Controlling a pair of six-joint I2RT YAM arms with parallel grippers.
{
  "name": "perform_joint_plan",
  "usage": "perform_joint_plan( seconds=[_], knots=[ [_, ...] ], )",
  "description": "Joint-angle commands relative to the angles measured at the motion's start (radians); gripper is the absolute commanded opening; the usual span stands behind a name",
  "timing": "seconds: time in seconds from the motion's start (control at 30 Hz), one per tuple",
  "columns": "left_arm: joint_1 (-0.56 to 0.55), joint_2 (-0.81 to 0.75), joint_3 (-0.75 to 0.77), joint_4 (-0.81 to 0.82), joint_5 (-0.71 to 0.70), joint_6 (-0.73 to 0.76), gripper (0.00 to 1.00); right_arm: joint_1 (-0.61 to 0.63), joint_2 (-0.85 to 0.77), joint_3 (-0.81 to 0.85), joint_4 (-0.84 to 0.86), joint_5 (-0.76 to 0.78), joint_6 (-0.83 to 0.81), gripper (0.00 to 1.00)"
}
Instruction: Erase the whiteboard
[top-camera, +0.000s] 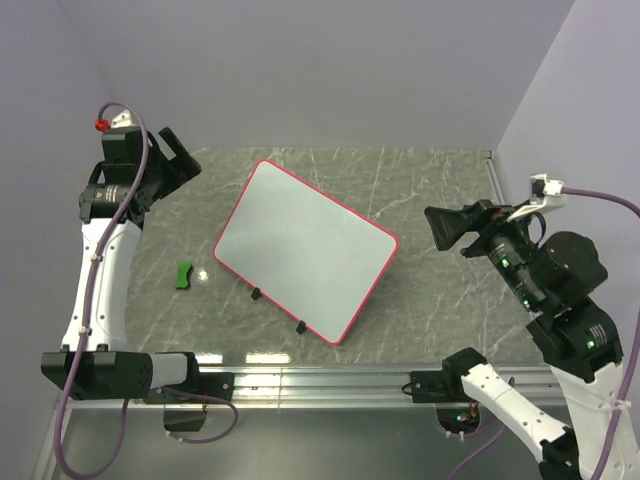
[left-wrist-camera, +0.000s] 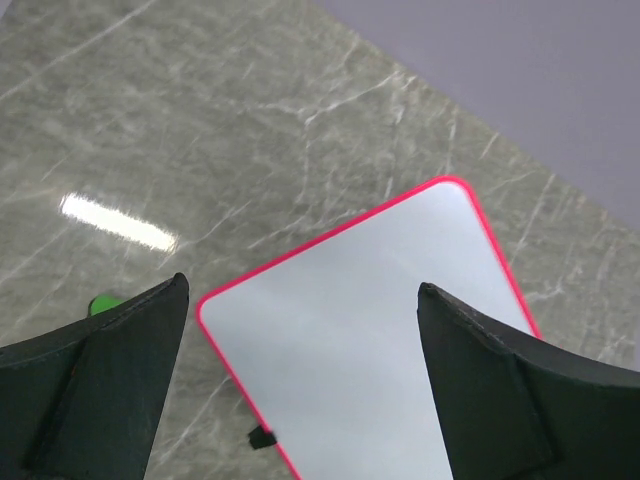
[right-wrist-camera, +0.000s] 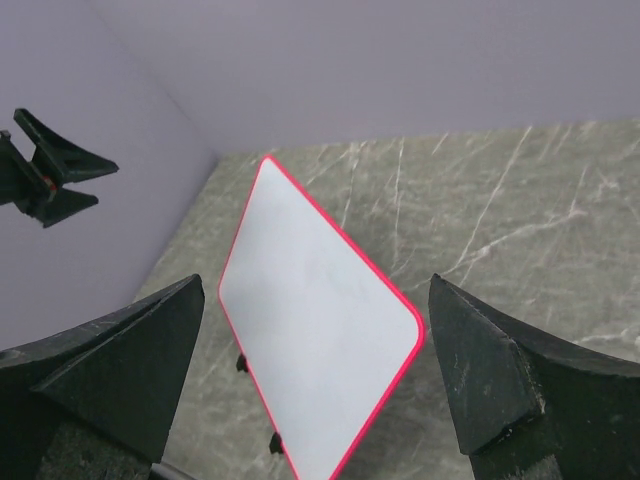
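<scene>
The whiteboard lies flat and slanted in the middle of the table, white with a red-pink frame and two black clips on its near long edge. Its face looks plain, with no scribbles visible. It also shows in the left wrist view and the right wrist view. My left gripper is open and empty, held high at the back left, away from the board. My right gripper is open and empty, raised to the right of the board. The green bow-shaped eraser lies on the table left of the board.
The grey marbled table is walled by pale purple panels at the back and sides. A metal rail runs along the near edge between the arm bases. A sliver of the eraser shows in the left wrist view.
</scene>
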Motion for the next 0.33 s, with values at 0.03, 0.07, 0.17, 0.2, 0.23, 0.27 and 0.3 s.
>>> perform_joint_plan(
  seconds=[0.03, 0.07, 0.17, 0.2, 0.23, 0.27, 0.3],
  knots=[
    [-0.003, 0.031, 0.153, 0.02, 0.037, 0.002, 0.99, 0.011, -0.012, -0.005, 0.0, 0.072, -0.013, 1.0],
    [-0.006, 0.04, 0.168, 0.019, 0.017, 0.005, 0.99, 0.011, -0.02, -0.013, -0.001, 0.066, -0.011, 1.0],
    [-0.014, 0.052, 0.214, 0.014, -0.026, 0.014, 1.0, 0.011, -0.031, -0.016, -0.006, 0.045, -0.008, 1.0],
    [-0.015, 0.057, 0.224, 0.013, -0.038, 0.019, 0.99, 0.011, -0.028, -0.016, -0.003, 0.031, -0.01, 1.0],
    [-0.038, 0.06, 0.239, 0.011, -0.052, 0.028, 1.0, 0.011, -0.023, -0.012, -0.012, 0.031, -0.008, 1.0],
    [-0.054, 0.072, 0.248, -0.003, -0.081, 0.04, 0.99, 0.011, -0.011, -0.006, -0.021, 0.031, -0.002, 1.0],
    [-0.098, 0.082, 0.28, -0.015, -0.189, 0.065, 0.99, 0.011, -0.012, -0.005, -0.027, 0.039, 0.001, 1.0]
  ],
)
